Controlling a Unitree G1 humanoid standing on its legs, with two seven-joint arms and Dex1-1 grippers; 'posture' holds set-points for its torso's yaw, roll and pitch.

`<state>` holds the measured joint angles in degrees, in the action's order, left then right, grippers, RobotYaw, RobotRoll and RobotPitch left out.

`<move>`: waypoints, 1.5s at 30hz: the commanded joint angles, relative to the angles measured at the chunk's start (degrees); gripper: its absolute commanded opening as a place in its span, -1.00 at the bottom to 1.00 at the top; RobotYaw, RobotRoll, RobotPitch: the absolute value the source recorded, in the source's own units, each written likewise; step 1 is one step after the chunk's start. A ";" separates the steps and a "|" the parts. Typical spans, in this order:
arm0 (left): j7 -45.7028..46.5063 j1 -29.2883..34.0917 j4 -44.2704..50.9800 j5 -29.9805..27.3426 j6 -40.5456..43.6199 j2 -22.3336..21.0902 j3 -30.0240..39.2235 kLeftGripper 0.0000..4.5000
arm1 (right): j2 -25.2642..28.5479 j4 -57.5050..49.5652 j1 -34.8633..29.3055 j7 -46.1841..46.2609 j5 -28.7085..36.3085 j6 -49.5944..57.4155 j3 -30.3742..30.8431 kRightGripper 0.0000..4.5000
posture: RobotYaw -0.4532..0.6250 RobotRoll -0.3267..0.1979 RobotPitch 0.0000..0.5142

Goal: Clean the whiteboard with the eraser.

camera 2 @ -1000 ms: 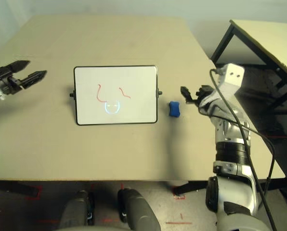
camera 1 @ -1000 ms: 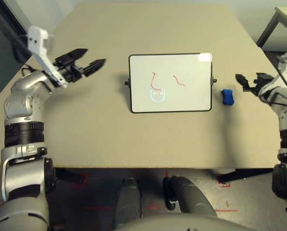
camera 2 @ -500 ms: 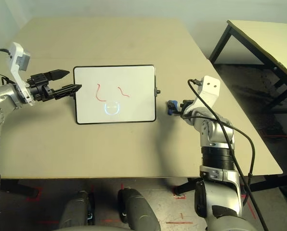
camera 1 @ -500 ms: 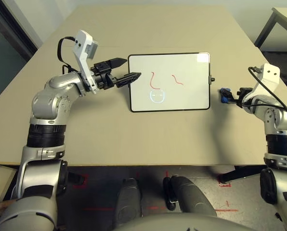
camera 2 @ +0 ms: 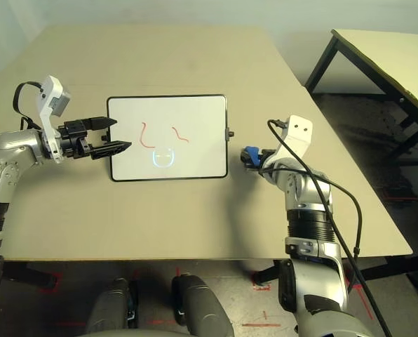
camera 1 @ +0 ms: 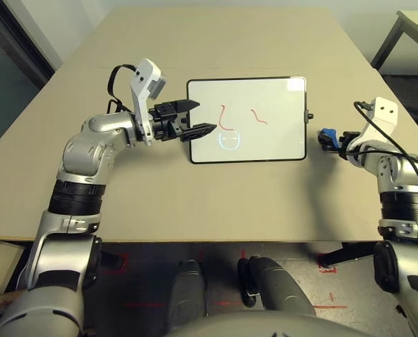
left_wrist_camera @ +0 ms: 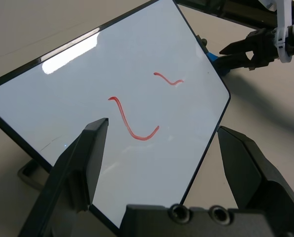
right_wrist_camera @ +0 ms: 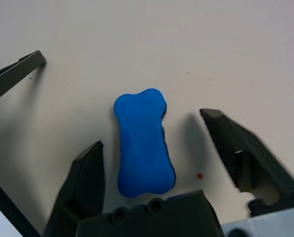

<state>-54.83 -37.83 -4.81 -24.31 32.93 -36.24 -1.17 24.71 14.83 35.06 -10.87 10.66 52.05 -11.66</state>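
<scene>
left claw (camera 1: 200, 116): spread over whiteboard (camera 1: 265, 140) | right claw (right_wrist_camera: 157, 163): spread astride eraser (right_wrist_camera: 143, 142)

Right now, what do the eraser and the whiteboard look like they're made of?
The eraser: matte blue, bone-shaped, no shine, so probably foam or soft plastic; a dark layer shows underneath, possibly felt. The whiteboard: glossy white surface with a bright reflection near one corner, in a thin black frame, likely plastic.

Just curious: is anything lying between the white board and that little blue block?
No, only bare tan tabletop separates the black-framed whiteboard from the blue bone-shaped eraser, seen in both eye views.
</scene>
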 commanded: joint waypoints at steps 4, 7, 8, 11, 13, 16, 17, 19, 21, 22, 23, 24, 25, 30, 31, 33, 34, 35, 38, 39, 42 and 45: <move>-0.51 0.29 -0.36 0.82 -0.10 0.46 -0.73 1.00 | -0.93 0.09 0.36 1.40 0.28 1.64 -1.04 -0.02 | -0.35 0.25 -0.65; -0.53 0.35 -0.56 0.98 -0.19 0.61 -0.71 1.00 | -1.13 -0.01 0.24 1.38 0.28 2.25 -0.90 -0.46 | -0.36 0.25 -0.63; -0.52 0.36 -0.57 0.98 -0.16 0.64 -0.69 1.00 | -1.23 -0.06 0.19 1.42 0.30 2.41 -0.91 -0.58 | -0.36 0.25 -0.63; -0.59 0.25 -0.84 1.08 -0.25 0.69 -0.64 1.00 | -1.41 -0.07 0.21 1.48 0.28 2.42 -0.94 -0.83 | -0.36 0.25 -0.63; -0.62 0.11 -1.18 1.22 -0.44 0.75 -0.60 1.00 | -1.46 -0.01 0.35 1.62 0.26 2.00 -1.13 -0.93 | -0.36 0.25 -0.63; -0.75 -0.10 -1.64 1.36 -0.69 0.75 -0.57 1.00 | -1.40 -0.20 0.90 2.13 0.27 0.96 -1.88 -1.00 | -0.36 0.25 -0.64; -0.79 -0.18 -1.74 1.37 -0.73 0.74 -0.55 1.00 | -1.22 -0.59 1.38 2.24 0.34 0.23 -2.25 -1.00 | -0.36 0.25 -0.64; -0.94 -0.37 -2.12 1.45 -0.95 0.70 -0.53 1.00 | -0.90 -1.35 2.50 2.49 0.49 -0.62 -2.72 -1.00 | -0.37 0.25 -0.65; -1.08 -0.53 -2.47 1.49 -1.16 0.69 -0.53 1.00 | -0.60 -1.90 3.79 2.76 0.72 -0.48 -3.13 -1.00 | -0.38 0.25 -0.65; -1.11 -0.61 -2.60 1.54 -1.27 0.75 -0.58 1.00 | -0.51 -1.78 4.18 2.77 0.76 -0.45 -3.22 -1.00 | -0.38 0.25 -0.65; -1.14 -0.68 -2.70 1.60 -1.33 0.83 -0.61 1.00 | -0.47 -1.53 4.35 2.73 0.73 -0.47 -3.23 -1.00 | -0.38 0.25 -0.66; -1.21 -0.76 -2.84 1.71 -1.41 0.92 -0.64 1.00 | -0.45 -1.21 4.42 2.66 0.64 -0.62 -3.23 -1.00 | -0.38 0.25 -0.66; -1.31 -0.85 -2.97 1.87 -1.48 1.01 -0.64 1.00 | -0.45 -0.93 4.44 2.59 0.55 -0.79 -3.25 -1.00 | -0.38 0.25 -0.66; -1.63 -1.33 -3.33 2.21 -1.53 1.02 -0.42 1.00 | -0.73 -1.42 3.97 2.85 1.18 0.90 -4.32 -1.00 | -0.37 0.25 -0.66; -1.63 -1.31 -3.28 2.22 -1.50 0.96 -0.36 1.00 | -0.82 -2.04 3.60 2.96 1.62 2.49 -4.82 -1.00 | -0.38 0.25 -0.65; -1.60 -1.23 -3.10 2.18 -1.37 0.89 -0.28 1.00 | -0.37 -3.05 2.50 2.70 1.82 4.89 -4.77 -1.00 | -0.38 0.25 -0.64; -1.54 -1.07 -2.83 2.15 -1.22 0.92 -0.32 1.00 | -0.02 -3.50 1.59 2.51 1.82 6.05 -4.76 -1.00 | -0.38 0.25 -0.64; -1.54 -0.95 -2.70 2.14 -1.15 0.92 -0.35 1.00 | 0.13 -3.79 0.91 2.48 1.81 6.69 -4.84 -1.00 | -0.38 0.25 -0.64; -1.62 -0.74 -2.46 2.11 -0.82 0.87 -0.49 1.00 | 0.33 -4.79 -0.64 2.73 2.15 9.57 -5.41 -1.00 | -0.39 0.25 -0.64; -1.66 -0.78 -2.53 2.15 -0.80 0.83 -0.51 1.00 | 0.51 -4.76 -1.07 2.63 2.19 10.43 -5.31 -1.00 | -0.39 0.25 -0.64; -1.78 -0.84 -2.67 2.24 -0.78 0.73 -0.53 1.00 | 0.58 -4.17 -1.75 2.65 2.09 11.53 -5.18 -1.00 | -0.39 0.25 -0.63; -1.83 -0.80 -2.47 2.30 -0.69 0.66 -0.56 1.00 | 0.39 -3.82 -1.43 3.14 1.84 11.95 -5.26 -0.84 | -0.38 0.25 -0.63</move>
<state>-56.36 -38.98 -7.48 -22.62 31.77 -35.16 -1.17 25.11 10.04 34.66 -8.28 12.65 62.30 -16.59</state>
